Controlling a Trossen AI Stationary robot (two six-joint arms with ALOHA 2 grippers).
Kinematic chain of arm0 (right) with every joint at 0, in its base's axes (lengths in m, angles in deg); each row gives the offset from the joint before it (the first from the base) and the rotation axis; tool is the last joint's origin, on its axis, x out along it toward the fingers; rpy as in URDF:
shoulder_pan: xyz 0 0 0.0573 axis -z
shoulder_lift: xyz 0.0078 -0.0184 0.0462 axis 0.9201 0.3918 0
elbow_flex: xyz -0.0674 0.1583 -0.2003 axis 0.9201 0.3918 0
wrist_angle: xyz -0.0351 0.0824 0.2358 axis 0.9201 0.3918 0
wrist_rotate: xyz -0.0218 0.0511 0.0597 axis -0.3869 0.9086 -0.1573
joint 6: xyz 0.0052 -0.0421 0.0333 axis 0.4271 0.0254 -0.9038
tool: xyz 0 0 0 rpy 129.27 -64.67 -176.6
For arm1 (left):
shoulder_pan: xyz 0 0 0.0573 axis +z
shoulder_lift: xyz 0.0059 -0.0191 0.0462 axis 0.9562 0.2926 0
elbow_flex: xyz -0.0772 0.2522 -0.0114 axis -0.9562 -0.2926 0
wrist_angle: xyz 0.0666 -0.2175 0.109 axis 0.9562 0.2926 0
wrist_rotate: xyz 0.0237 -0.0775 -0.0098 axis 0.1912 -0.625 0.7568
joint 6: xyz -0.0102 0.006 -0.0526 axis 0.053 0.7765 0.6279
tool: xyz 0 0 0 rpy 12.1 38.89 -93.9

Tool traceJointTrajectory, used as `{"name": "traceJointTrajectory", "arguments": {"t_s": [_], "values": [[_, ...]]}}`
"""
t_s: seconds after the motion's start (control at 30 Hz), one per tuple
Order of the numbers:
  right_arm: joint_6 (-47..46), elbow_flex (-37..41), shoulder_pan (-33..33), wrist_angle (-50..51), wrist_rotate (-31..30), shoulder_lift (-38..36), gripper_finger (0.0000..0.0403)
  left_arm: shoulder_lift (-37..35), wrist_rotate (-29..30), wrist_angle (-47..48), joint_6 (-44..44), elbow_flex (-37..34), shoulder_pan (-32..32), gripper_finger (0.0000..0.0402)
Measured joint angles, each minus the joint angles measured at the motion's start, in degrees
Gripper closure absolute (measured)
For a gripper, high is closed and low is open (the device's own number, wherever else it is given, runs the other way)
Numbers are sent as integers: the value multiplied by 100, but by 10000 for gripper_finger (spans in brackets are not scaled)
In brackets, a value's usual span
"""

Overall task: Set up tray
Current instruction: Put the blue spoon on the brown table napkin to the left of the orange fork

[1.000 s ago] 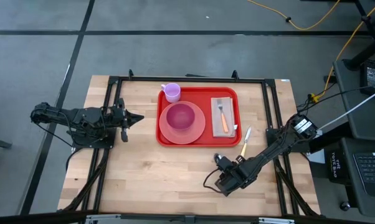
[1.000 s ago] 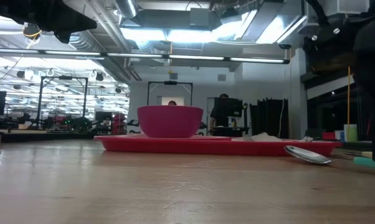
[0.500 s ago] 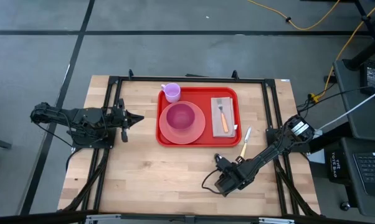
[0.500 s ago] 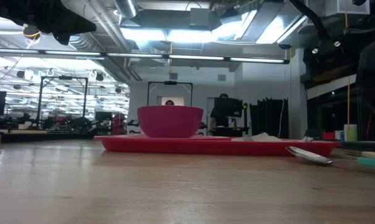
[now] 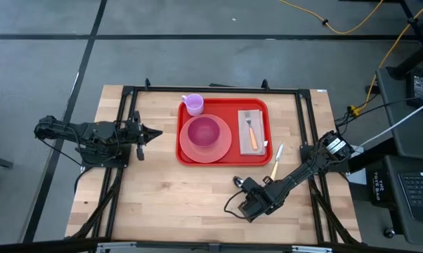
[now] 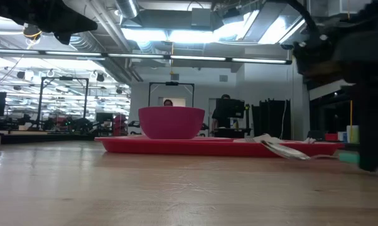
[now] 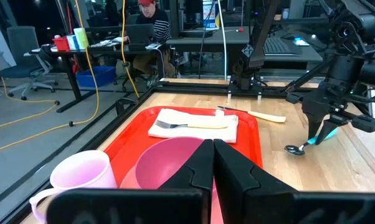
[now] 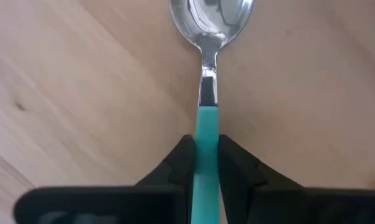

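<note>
And the right end effector (image 5: 237,182) had moved, sliding a little further left along the table (image 5: 162,190) from where it sat a second before, low over the bare wood just in front of the red tray (image 5: 257,156), its two fingers closed tight on the teal handle of a spoon (image 8: 207,74) with the steel bowl pointing out ahead, at or just above the wood! In the low view the spoon that had lain beside the tray's right end had shifted a little left and tilted up, which I took to mean the pickup had worked and the spoon was on its way to the tray. The tray itself sat in the middle of the table toward the far edge, already carrying a pink plate (image 5: 223,150) with a magenta bowl (image 5: 204,131) on it, a lilac mug (image 5: 193,104) at its far left corner, and a napkin (image 5: 254,141) with a fork (image 5: 249,126) on top. A knife (image 5: 275,161) waited on the wood by the tray's near right corner. The left end effector (image 5: 150,132) hung idle left of the tray, fingers pressed together and empty. White lettering showed on the dark bag beside the laptop.
</note>
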Motion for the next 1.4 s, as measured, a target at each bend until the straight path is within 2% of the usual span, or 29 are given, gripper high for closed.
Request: {"name": "traceJointTrajectory", "arguments": {"t_s": [0.27, 0.53, 0.7, 0.83, 0.97, 1.23, 1.33, 1.4], "values": [[110, -244, 63, 5, 65, -23, 352, 0, 0, 1, -2, 1, -1, 397], [1334, -356, 274, -4, 91, -309, 352, 1, 0, 2, -2, 0, -2, 399], [2342, -364, 379, -200, -544, -833, 352, -1, -2, 2, -2, 0, -2, 396], [2707, -74, 394, -452, -1047, -1307, 352, 0, -2, 2, -2, 1, -1, 394], [2873, 594, 400, -1463, -1440, -1602, 352, -1, -2, 2, -2, 1, -1, 394], [3690, 2220, 454, -4528, -2323, -1661, 352, -1, 2, 2, -2, 1, -2, 393], [4143, 2537, 569, -5340, -2352, -1659, 352, 1, 0, 2, 5, 0, -1, 393], [4287, 2564, 670, -5538, -2210, -1663, 352, 1, 0, 2, 3, 2, 1, 395]]}}
